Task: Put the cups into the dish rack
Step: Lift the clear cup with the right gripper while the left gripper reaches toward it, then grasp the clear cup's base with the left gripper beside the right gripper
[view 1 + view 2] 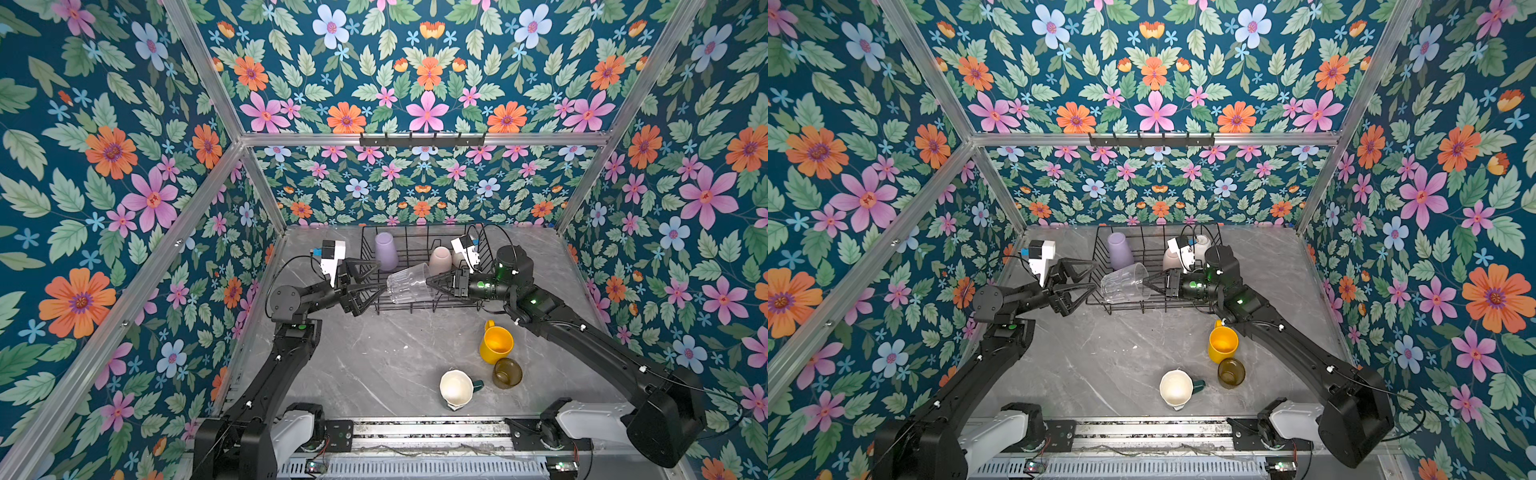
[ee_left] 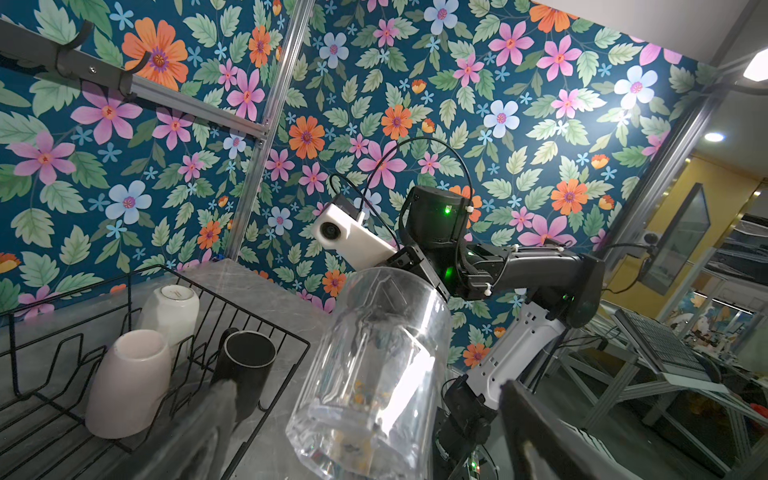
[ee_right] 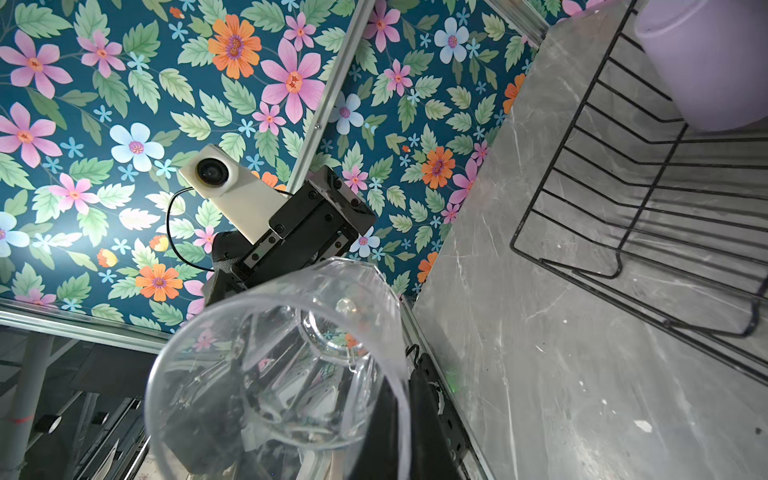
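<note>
A grey marble table [image 1: 374,357] holds four things.
The dish rack [image 1: 368,249] is at frame centre; the yellow mug [image 1: 496,343], amber glass [image 1: 507,373] and dark green cream-lined mug [image 1: 456,388] are close together at lower right.

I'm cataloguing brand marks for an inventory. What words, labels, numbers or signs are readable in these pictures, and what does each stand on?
No text in any view can be read.
White mug, upturned in the dish rack: a small dark stamp on its base, too small to read.
Clear glass: no print visible.
Nothing else in view shows legible lettering.
</note>
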You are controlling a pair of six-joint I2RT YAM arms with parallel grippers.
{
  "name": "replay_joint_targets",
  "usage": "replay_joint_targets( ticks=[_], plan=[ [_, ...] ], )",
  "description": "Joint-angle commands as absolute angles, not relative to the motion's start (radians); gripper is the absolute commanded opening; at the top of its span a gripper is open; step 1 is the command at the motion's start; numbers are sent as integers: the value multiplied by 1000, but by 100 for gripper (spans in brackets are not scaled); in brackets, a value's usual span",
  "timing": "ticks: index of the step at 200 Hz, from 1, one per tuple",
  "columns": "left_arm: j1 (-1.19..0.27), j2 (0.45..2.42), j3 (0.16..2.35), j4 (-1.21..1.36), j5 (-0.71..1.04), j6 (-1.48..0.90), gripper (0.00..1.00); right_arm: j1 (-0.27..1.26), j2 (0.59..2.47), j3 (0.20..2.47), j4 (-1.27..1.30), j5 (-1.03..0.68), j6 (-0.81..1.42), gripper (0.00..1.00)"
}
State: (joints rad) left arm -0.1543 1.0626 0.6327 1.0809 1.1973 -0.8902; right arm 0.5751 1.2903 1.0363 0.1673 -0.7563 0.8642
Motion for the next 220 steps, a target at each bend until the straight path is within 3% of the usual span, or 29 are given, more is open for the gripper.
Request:
replay_joint_targets(
  ticks=[1,158,220],
  plan=[
    [-153,1064,631,1140,1229,-912,100,587,1313,1068,227,-776,869,0],
    [-153,1051,614,1167,1257,-925,99,670,1497,1185,418,-802,1001,0],
    [-153,1059,617,1224,1266,-978,90,698,1551,1183,541,-827,1093,0]
  ],
)
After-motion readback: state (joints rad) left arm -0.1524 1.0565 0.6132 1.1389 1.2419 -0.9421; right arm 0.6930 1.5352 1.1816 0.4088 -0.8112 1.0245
